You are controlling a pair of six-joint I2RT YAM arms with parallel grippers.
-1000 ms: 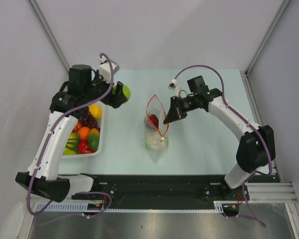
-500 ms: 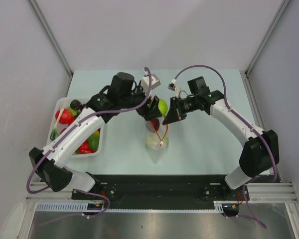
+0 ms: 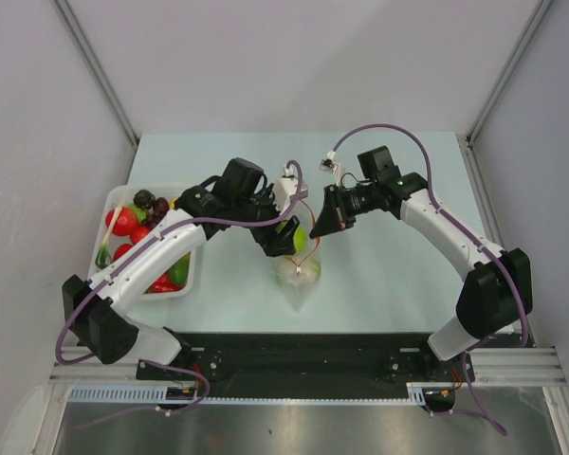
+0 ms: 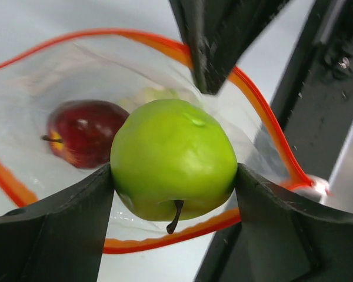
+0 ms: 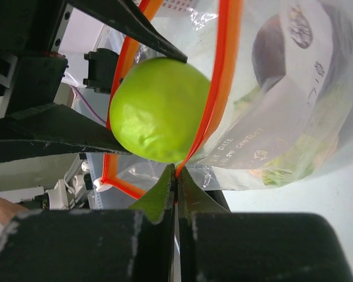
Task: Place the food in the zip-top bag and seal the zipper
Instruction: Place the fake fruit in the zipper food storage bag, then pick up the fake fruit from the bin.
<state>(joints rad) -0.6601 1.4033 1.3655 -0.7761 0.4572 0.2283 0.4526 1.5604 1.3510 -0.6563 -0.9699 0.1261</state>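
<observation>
1. Nearest the robot, the zip-top bag (image 3: 302,286) rests on the table (image 3: 389,275), a whitish lump (image 3: 292,272) inside.
2. Left gripper (image 4: 173,176) clamps the green apple (image 4: 173,147) at its open mouth, above a red apple (image 4: 82,132).
3. Right gripper (image 5: 176,173) pinches the zipper (image 5: 215,100) rim.

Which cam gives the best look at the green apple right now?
Left wrist: the green apple is large and central, stem visible, clamped in the left hand over the open zip-top bag. Right wrist shows its side, partly cut by the zipper. Top external shows only a small patch beside the hand.
</observation>
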